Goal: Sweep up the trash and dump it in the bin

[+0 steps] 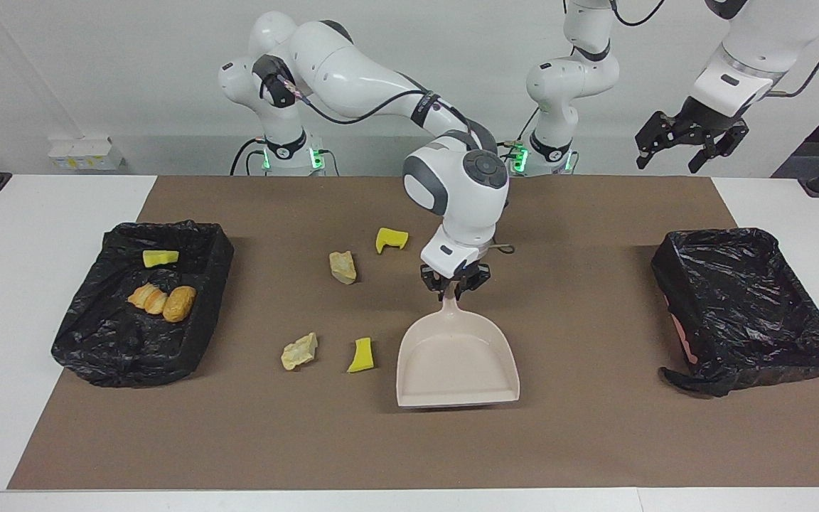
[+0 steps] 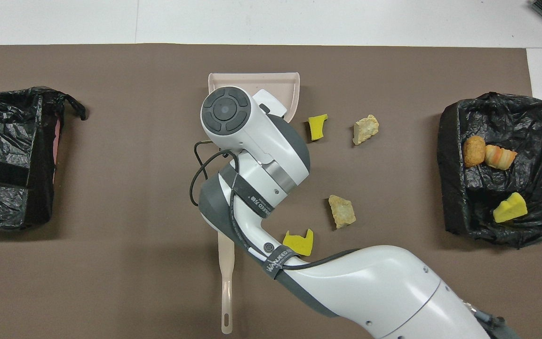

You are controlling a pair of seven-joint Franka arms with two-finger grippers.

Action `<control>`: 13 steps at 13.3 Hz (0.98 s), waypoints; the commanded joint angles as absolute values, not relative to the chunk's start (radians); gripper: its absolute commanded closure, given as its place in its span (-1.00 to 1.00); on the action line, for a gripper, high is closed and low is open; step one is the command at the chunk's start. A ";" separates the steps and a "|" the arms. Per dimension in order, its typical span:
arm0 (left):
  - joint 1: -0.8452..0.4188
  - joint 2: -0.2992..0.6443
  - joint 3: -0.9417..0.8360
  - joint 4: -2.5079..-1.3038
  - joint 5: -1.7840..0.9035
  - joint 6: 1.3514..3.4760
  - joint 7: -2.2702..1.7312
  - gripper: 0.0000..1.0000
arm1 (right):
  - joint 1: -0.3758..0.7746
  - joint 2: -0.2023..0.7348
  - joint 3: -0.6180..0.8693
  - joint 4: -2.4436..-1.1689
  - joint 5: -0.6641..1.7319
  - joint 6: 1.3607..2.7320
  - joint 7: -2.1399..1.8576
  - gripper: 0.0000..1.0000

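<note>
Four trash scraps lie on the brown mat: two yellow sponge pieces and two beige chunks, all beside the beige dustpan toward the right arm's end. A yellow sponge piece and orange-brown bread lumps lie in the black-lined bin at the right arm's end. My right gripper is shut on the dustpan's handle; the pan is held up off the mat. My left gripper waits, raised and open, over the other bin.
The bin at the left arm's end holds nothing visible. In the overhead view a long beige handle runs from under the right arm toward the robots. White table borders the mat.
</note>
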State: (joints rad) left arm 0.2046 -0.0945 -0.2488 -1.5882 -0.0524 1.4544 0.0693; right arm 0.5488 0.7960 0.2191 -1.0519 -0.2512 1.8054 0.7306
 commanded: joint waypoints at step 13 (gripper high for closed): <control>0.184 -0.114 -0.258 -1.602 -0.015 1.477 0.072 -1.00 | 0.552 0.804 0.222 -1.026 -0.172 1.861 0.756 0.22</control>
State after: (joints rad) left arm 0.1958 -0.0949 -0.2665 -1.5889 -0.0323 1.4760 0.0696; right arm 0.5697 0.8285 0.2168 -1.0231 -0.1837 1.8560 0.7585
